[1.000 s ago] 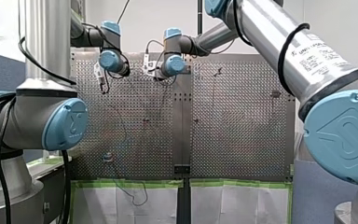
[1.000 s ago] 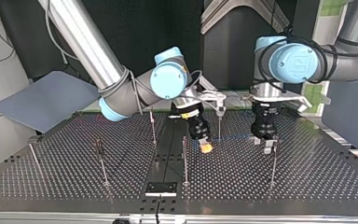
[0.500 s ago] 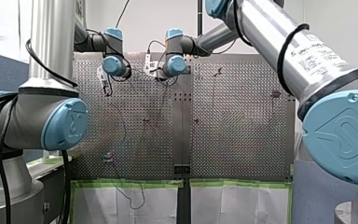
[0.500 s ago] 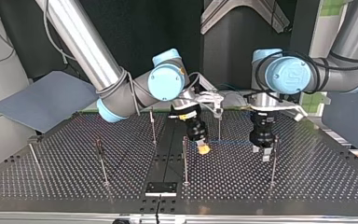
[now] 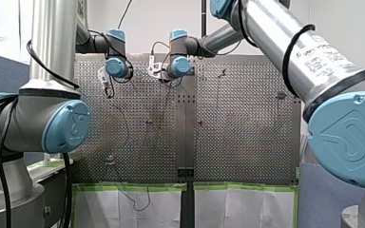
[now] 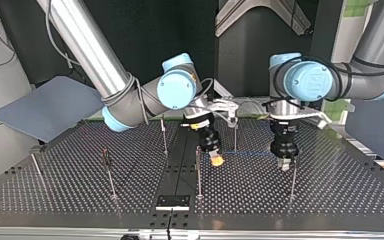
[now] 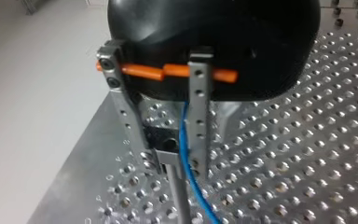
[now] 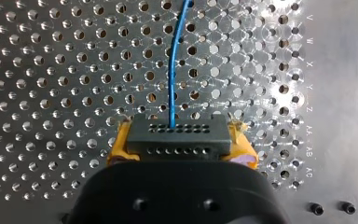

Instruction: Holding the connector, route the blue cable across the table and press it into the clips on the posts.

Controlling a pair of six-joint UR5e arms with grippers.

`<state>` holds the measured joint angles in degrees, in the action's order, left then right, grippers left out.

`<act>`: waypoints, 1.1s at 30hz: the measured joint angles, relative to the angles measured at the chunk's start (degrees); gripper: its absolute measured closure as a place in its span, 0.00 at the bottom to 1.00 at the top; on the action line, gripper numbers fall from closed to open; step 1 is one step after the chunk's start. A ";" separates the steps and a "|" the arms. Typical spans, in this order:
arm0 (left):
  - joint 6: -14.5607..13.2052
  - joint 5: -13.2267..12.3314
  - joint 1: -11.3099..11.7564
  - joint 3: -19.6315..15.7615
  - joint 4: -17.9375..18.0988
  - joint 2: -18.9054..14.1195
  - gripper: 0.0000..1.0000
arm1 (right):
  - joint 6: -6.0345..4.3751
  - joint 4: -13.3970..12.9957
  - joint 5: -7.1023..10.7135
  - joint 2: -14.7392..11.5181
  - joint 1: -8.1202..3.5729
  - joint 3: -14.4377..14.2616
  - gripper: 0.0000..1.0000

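Gripping the black connector is our right tool. Its yellow pads are clamped on the two ends of the connector. The blue cable comes out of the middle of the connector and runs straight ahead, above the surface full of holes.

In the top view the cable goes in a tight, level line from our right tool over to our left tool. There it passes between the two metal fingers, close to one of them. Those fingers stand apart, so this tool is released and does not squeeze the cable.

Just under the left tool stands a thin post with a small clip on top. The cable hangs down right beside it, and we cannot tell if it sits in the clip. An orange rod lies across the black body of the left tool, behind its fingers. In the top view a second post stands just beside our right tool.
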<state>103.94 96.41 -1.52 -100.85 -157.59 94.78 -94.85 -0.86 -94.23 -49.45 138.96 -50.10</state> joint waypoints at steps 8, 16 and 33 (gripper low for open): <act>-0.35 1.62 -0.43 -0.08 -1.91 -0.02 1.00 | 0.00 0.37 0.00 0.00 0.00 -0.02 1.00; -2.24 2.35 -1.64 -0.70 -4.97 -0.25 1.00 | 0.00 1.02 -0.03 0.00 0.20 -0.22 1.00; -1.87 5.15 -3.78 -9.05 0.16 -1.27 1.00 | 0.00 0.90 -0.27 0.03 0.12 -6.50 1.00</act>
<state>102.06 101.56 -5.29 -109.91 -157.43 93.50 -94.85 0.03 -94.50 -49.42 139.07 -56.60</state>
